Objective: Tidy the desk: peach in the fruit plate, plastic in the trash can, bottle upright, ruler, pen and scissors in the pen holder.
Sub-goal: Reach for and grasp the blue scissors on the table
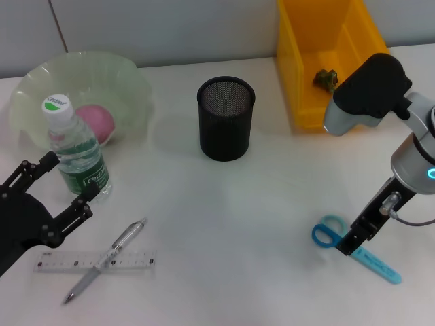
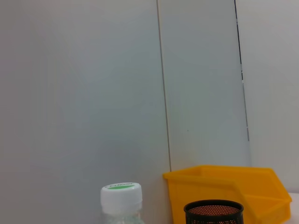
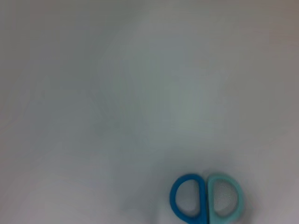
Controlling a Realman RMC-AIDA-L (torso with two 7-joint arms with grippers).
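Observation:
The bottle (image 1: 76, 153) stands upright at the left in front of the green fruit plate (image 1: 129, 81), which holds the pink peach (image 1: 97, 122). My left gripper (image 1: 71, 183) is open, its fingers just short of the bottle. The bottle's cap (image 2: 121, 193) shows in the left wrist view. The blue scissors (image 1: 329, 233) lie at the right. My right gripper (image 1: 355, 239) is down on their middle. Their handles (image 3: 205, 200) show in the right wrist view. The clear ruler (image 1: 61, 263) lies front left with the pen (image 1: 129, 238) across it. The black mesh pen holder (image 1: 225, 119) stands in the middle.
The yellow trash bin (image 1: 299, 75) stands at the back right with a crumpled dark piece (image 1: 326, 79) inside. It also shows in the left wrist view (image 2: 224, 184) behind the pen holder (image 2: 214, 212). A pale wall runs behind the table.

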